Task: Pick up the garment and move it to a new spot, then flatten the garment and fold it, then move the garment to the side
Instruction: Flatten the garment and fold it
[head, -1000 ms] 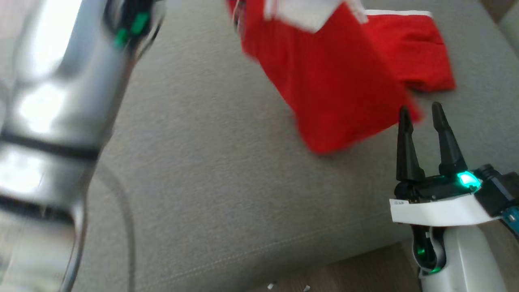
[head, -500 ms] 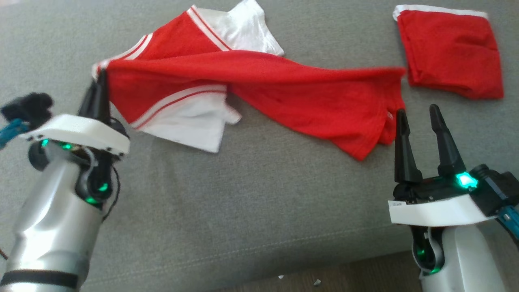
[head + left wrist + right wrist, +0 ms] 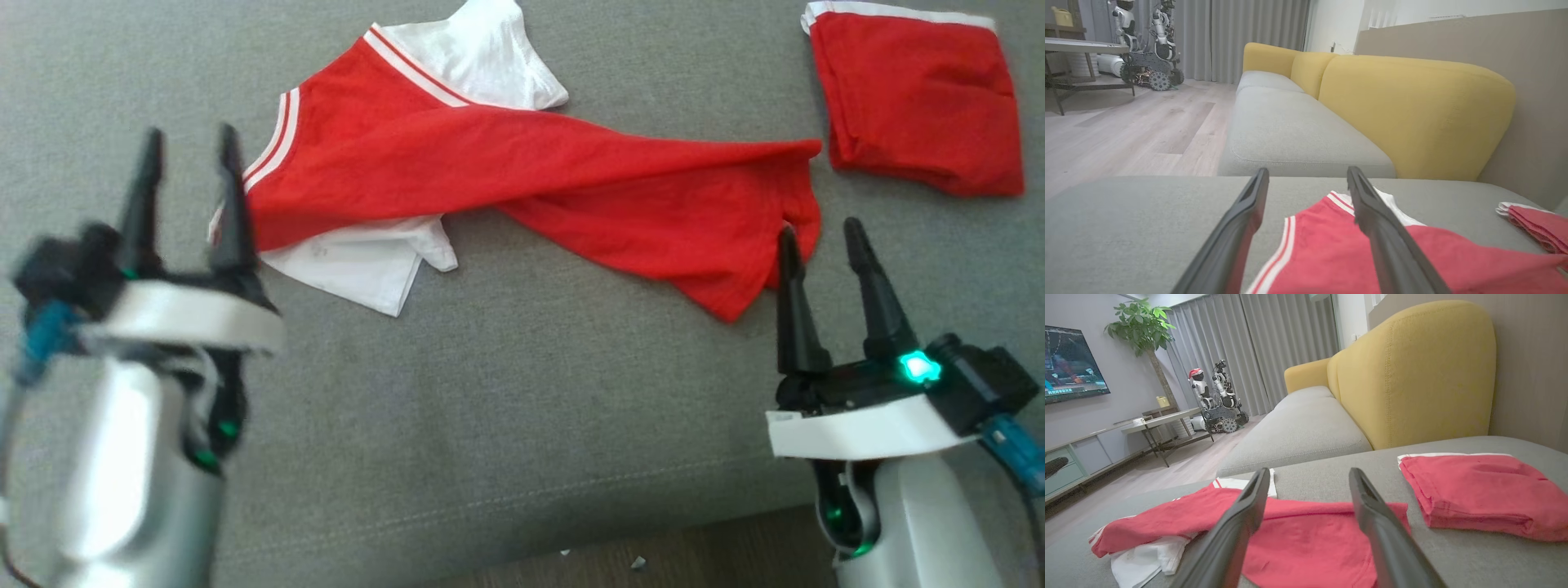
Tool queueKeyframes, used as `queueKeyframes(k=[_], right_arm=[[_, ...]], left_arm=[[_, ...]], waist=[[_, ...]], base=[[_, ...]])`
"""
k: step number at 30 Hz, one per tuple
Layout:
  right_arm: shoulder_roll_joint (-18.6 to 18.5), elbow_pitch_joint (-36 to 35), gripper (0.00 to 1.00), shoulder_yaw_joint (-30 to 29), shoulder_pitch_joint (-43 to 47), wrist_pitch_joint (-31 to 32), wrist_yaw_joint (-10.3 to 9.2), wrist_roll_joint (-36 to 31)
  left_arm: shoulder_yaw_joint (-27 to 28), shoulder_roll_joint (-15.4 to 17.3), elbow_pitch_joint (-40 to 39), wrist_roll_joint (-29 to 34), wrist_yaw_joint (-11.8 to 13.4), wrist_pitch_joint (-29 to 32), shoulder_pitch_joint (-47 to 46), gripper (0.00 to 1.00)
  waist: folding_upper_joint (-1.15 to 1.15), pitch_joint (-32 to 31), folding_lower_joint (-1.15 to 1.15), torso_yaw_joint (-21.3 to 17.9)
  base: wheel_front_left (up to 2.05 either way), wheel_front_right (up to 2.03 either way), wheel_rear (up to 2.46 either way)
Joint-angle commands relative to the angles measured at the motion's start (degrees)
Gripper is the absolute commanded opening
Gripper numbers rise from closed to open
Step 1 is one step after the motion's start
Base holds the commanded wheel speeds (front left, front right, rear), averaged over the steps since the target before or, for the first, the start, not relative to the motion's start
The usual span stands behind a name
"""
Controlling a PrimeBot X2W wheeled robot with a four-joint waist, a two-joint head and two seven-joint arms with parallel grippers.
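The garment (image 3: 522, 175), a red shirt with white sleeves and striped trim, lies twisted and crumpled across the grey cushion (image 3: 490, 408). My left gripper (image 3: 189, 135) stands open at the shirt's left edge, its right finger above the red cloth and nothing between its fingers. In the left wrist view the shirt (image 3: 1323, 253) lies under and beyond the open left gripper (image 3: 1308, 171). My right gripper (image 3: 819, 229) is open beside the shirt's right hem, holding nothing. The right wrist view shows the shirt (image 3: 1298, 535) spread below the open right gripper (image 3: 1309, 471).
A folded red garment (image 3: 918, 98) with white trim lies at the cushion's far right corner, also in the right wrist view (image 3: 1478, 490). A yellow-backed sofa (image 3: 1412, 110) stands beyond the cushion. Wooden floor (image 3: 694, 559) runs along the cushion's near edge.
My left gripper has opened and let go of the shirt's left edge. The shirt has dropped from hanging to lying on the cushion. The right gripper has stayed open and almost still.
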Motion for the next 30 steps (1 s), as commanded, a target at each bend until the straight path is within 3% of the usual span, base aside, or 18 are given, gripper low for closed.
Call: queueKeyframes(k=[1, 8, 14, 23, 30], right_arm=[[0.0, -0.5, 1.0, 2.3, 0.7, -0.4, 0.25, -0.4], [0.0, 2.7, 1.0, 3.8, 3.4, -0.4, 0.25, -0.9], [0.0, 3.2, 1.0, 3.4, 3.6, -0.4, 0.25, -0.8], [0.0, 2.8, 1.0, 3.0, 2.9, -0.4, 0.25, -1.8], [0.0, 2.3, 1.0, 2.5, 1.6, -0.4, 0.25, -1.9]], left_arm=[[2.3, -0.7, -5.0, 3.1, 0.4, -0.4, 2.6, 1.0], [0.6, -6.9, -7.4, 8.7, 0.3, -0.4, 11.3, 1.0], [-2.9, -9.2, -1.7, 10.6, 0.1, -0.4, 15.1, 1.0], [-9.5, -9.5, 15.3, 10.2, -0.4, -0.4, 7.6, 1.0], [-11.6, -9.6, 22.7, 9.8, 2.4, -0.4, 0.5, 1.0]], waist=[[0.0, 0.0, 0.0, 0.1], [0.0, -0.4, 0.0, 1.2], [0.0, -1.2, 0.0, 1.4], [0.0, -0.1, 0.0, 0.6], [0.0, 2.0, 0.0, -0.6]], base=[[0.0, 0.0, 0.0], [0.0, 0.0, 0.0], [0.0, 0.0, 0.0], [0.0, 0.0, 0.0], [0.0, 0.0, 0.0]])
